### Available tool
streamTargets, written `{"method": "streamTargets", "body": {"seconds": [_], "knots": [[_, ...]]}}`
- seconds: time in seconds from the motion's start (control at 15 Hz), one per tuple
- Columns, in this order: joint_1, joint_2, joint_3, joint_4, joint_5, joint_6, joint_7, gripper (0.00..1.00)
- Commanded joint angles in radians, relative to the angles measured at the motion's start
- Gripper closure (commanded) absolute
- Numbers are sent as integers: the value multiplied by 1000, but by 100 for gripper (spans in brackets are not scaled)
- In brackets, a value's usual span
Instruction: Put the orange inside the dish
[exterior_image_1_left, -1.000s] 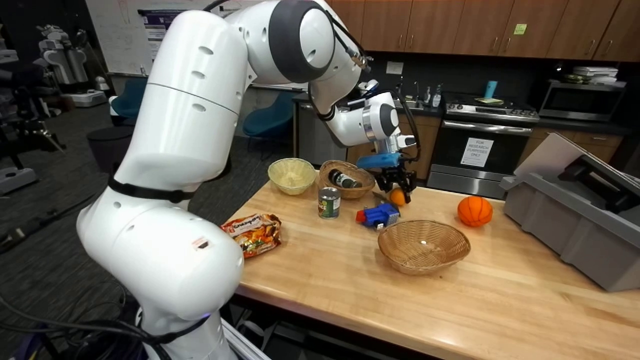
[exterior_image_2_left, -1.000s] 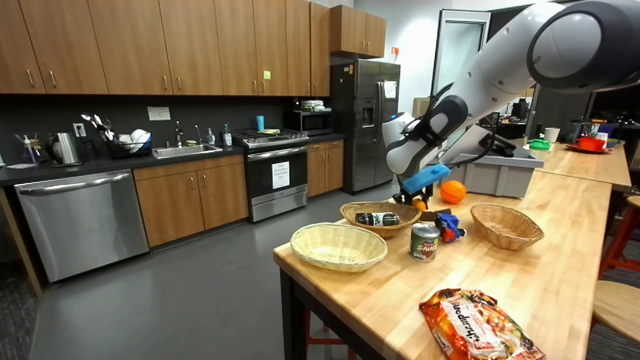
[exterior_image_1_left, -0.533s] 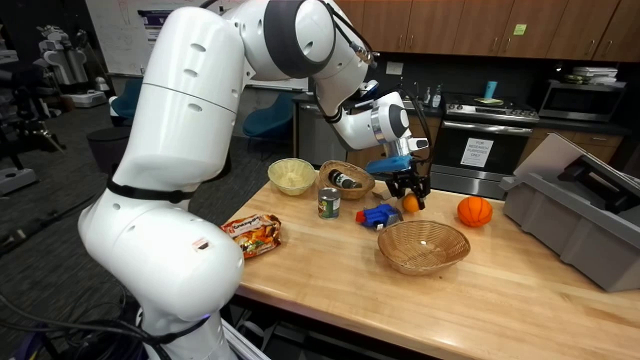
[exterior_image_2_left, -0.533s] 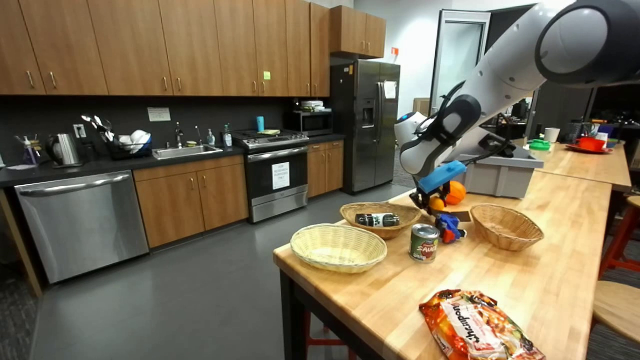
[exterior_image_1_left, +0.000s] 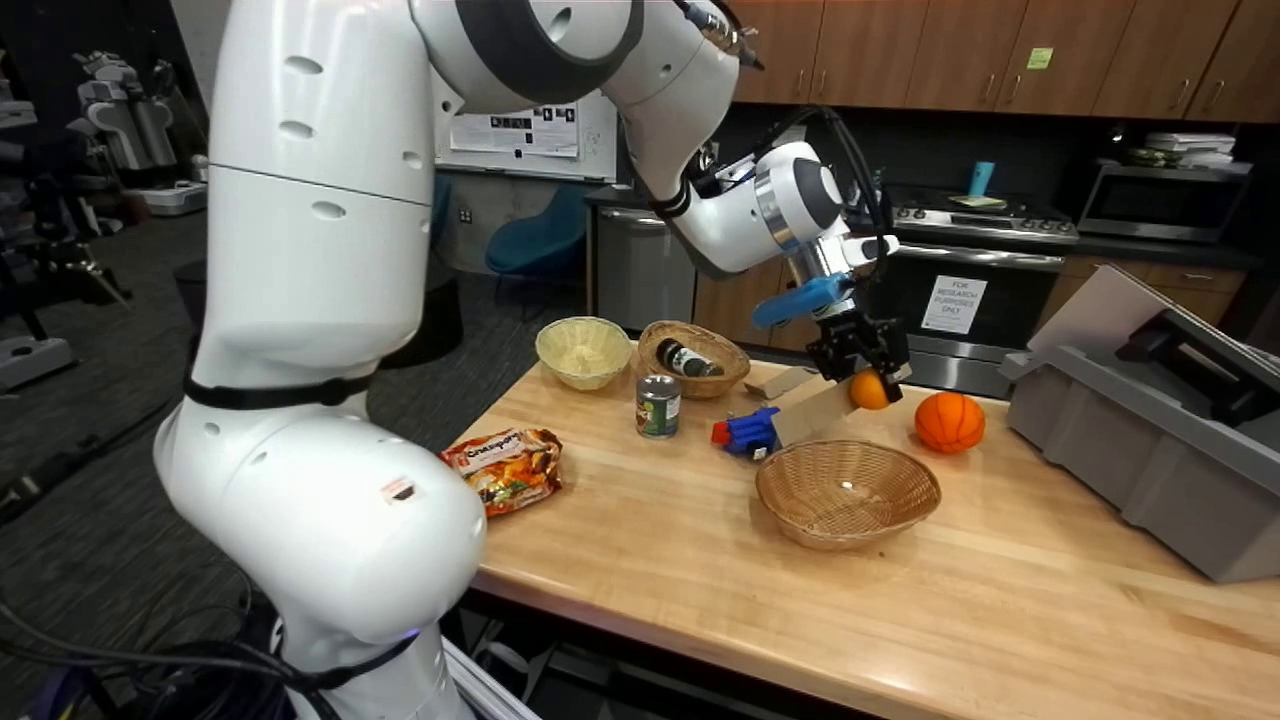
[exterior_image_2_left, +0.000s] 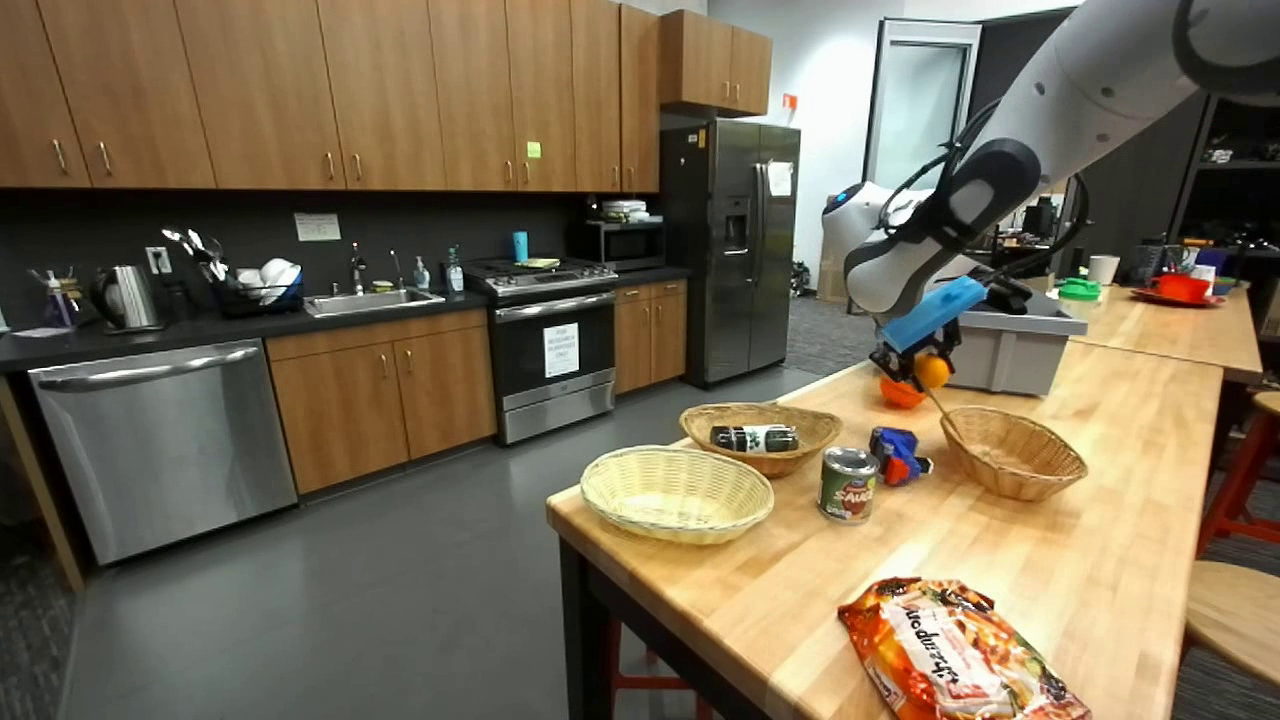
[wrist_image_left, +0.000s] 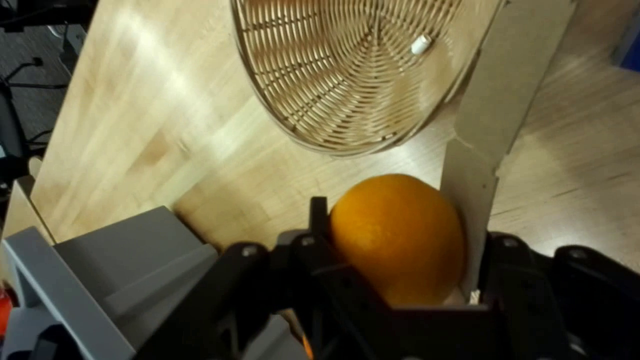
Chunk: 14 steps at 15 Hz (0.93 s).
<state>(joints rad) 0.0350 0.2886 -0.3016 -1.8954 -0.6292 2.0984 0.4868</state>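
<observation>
Widest of all we see the pale wooden table (exterior_image_1_left: 640, 570), with the white arm (exterior_image_1_left: 320, 250) bent over it in an exterior view. A grey bin (exterior_image_1_left: 1130, 475) stands at that view's right. The dish (exterior_image_1_left: 828, 506), wide and wicker, sits mouth up on the table, apart from a pale yellow bowl (exterior_image_1_left: 583, 352) and a brown basket (exterior_image_2_left: 778, 464) holding a dark bottle (exterior_image_1_left: 690, 358). Above the table hangs the gripper (wrist_image_left: 405, 230), and a bent cardboard strip (wrist_image_left: 505, 85) slants from it toward the dish (we cannot tell whether it touches the rim). On the wood, too, are a packet (exterior_image_1_left: 512, 468), a blue toy (exterior_image_1_left: 752, 432), a larger orange ball (exterior_image_1_left: 949, 422) and a can (exterior_image_1_left: 658, 406). Smaller again is the orange (wrist_image_left: 397, 240), off the table and outside the dish, pinched in the gripper's jaws, which stand apart by little more than its breadth, the strip wedged between fruit and one jaw. A tiny white piece (wrist_image_left: 421, 44) lies in the dish.
</observation>
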Motion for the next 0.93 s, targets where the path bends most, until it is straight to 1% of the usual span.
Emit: {"method": "streamTargets", "body": {"seconds": [0.0,0.13,0.33,0.6,0.87], "knots": [[-20,-85,37,-71,-21,-74,72,68],[-31,-95,55,-98,12,-107,101,68],[-49,-91,79,-151,86,-127,144,68],[-69,-92,89,-234,188,-110,197,68],[-85,-107,87,-271,205,-102,228,68]]}}
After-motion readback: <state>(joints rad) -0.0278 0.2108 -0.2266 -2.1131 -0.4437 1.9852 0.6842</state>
